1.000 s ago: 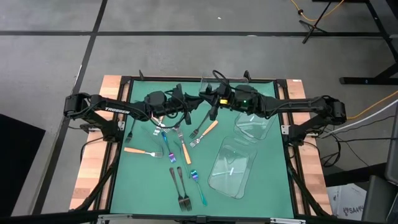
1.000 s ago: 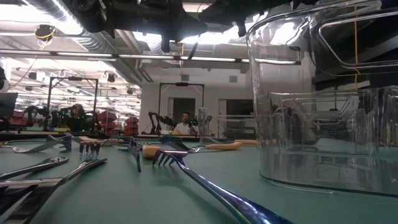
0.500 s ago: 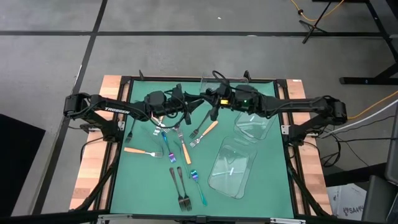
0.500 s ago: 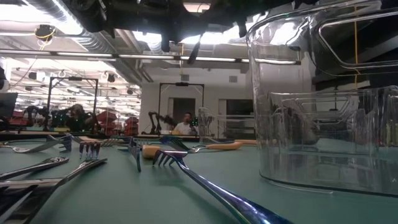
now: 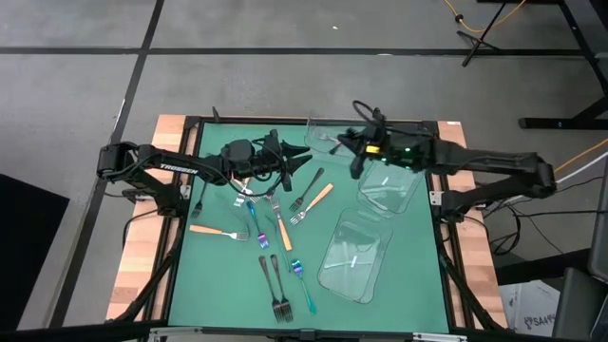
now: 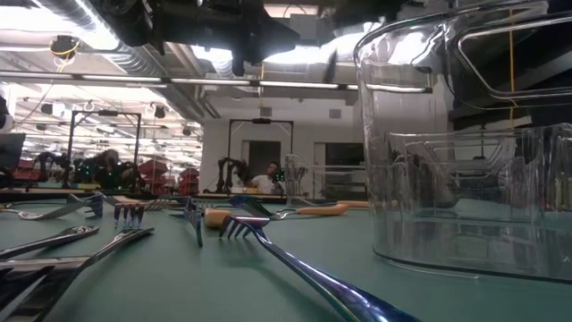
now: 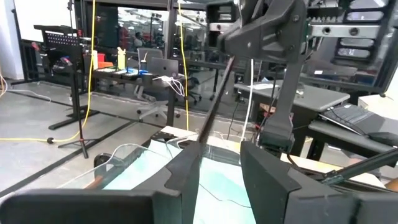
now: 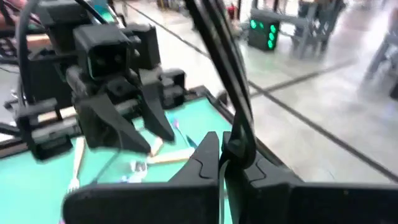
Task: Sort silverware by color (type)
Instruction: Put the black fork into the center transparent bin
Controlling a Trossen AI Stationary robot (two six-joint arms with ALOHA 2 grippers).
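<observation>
My right gripper (image 5: 357, 152) hovers above the table's far middle, shut on a dark fork (image 5: 358, 167) beside the far clear tray (image 5: 388, 190). My left gripper (image 5: 302, 161) is open in the air just left of it, its fingers (image 7: 186, 171) pointing at the right gripper. Other forks lie flat on the green mat. These are orange-handled ones (image 5: 313, 201) (image 5: 217, 231) (image 5: 282, 231), blue-teal ones (image 5: 255, 223) (image 5: 302, 280) and dark ones (image 5: 304, 192) (image 5: 274, 285). My right gripper pinches the dark fork between its two fingers (image 8: 208, 158), which lie across the thin shaft (image 8: 234, 140). The fork is lifted clear of the table. It hangs slanted below the gripper, as the left wrist view shows along its shaft (image 7: 214, 102). Whether the held end is head or handle does not show.
A second clear tray (image 5: 356, 255) lies on the mat's right near side, and another clear container (image 5: 321, 135) stands at the far edge. The low view shows the trays' walls (image 6: 465, 161) close by. A black frame (image 5: 456, 237) borders the mat.
My right gripper has carried the dark fork toward the table's right, away from my left gripper and toward the far clear tray, and it has stayed shut. The forks on the mat have kept their places.
</observation>
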